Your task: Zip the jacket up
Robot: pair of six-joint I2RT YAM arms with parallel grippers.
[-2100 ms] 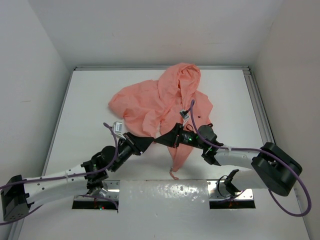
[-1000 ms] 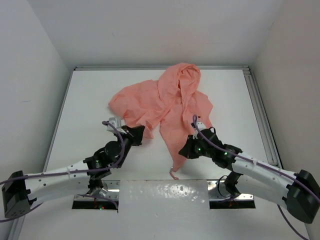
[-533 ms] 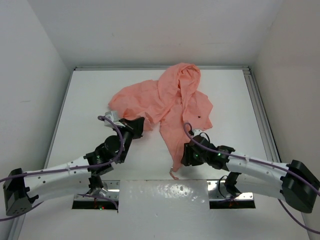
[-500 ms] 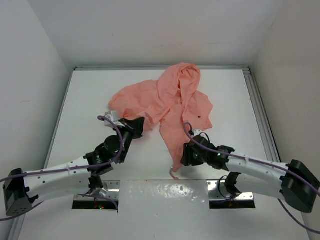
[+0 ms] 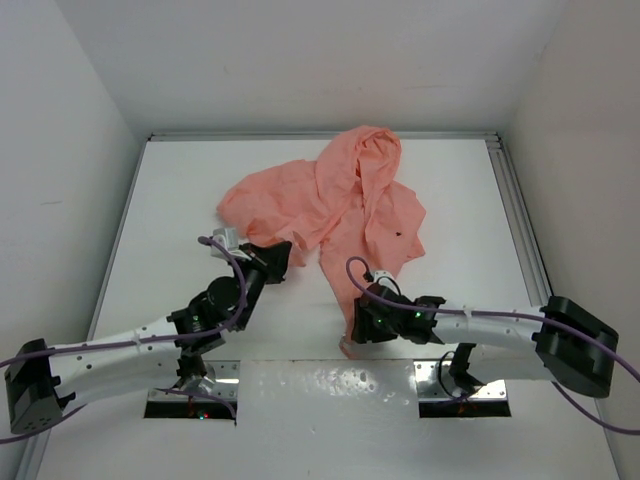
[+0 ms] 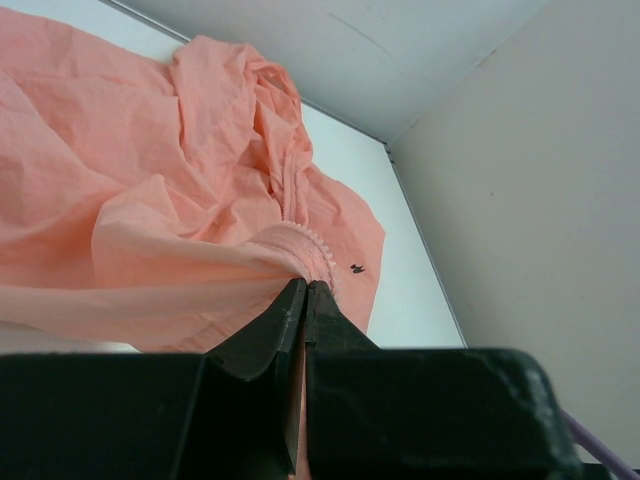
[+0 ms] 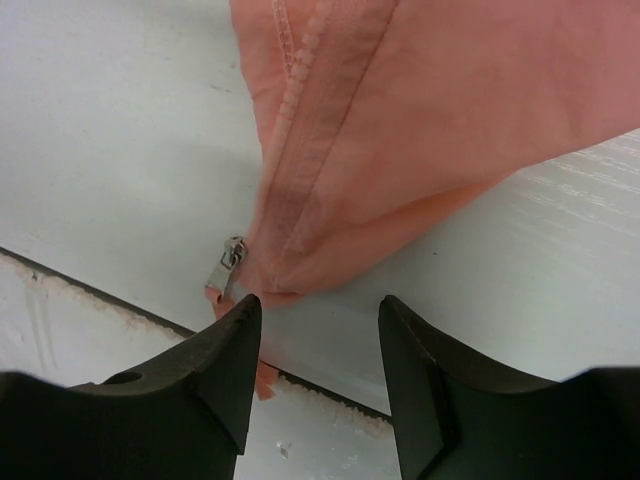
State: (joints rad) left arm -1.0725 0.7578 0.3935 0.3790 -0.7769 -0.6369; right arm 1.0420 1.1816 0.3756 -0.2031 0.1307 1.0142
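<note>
White enclosure walls [image 5: 300, 60] are noted on three sides of a white table [image 5: 170, 200]. The jacket [image 5: 330, 195] is spread crumpled over the far middle of the table, with its hood [image 5: 372, 150] toward the far wall and a narrow front flap [image 5: 345, 290] trailing to the near edge. A small dark spot [image 5: 401, 234] is seen on the right panel. The left gripper [image 6: 306, 288] is clamped on a fold of the jacket at the near left side of the cloth; in the left wrist view the fingers are pressed together with a toothed zipper edge [image 6: 318, 245] bunched between them and the fabric pulled up into a ridge. The right gripper [image 7: 315, 300] is held low over the near tip of the trailing flap, its jaws spread apart with nothing between them. A row of zipper teeth [image 7: 297, 95] is seen running down the flap, and a metal zipper pull [image 7: 231, 263] lies at the flap's tip, just beside the right gripper's left finger [image 7: 235, 345] and apart from it. The tip rests at the seam where the table meets a rough white ledge [image 5: 330, 385].
</note>
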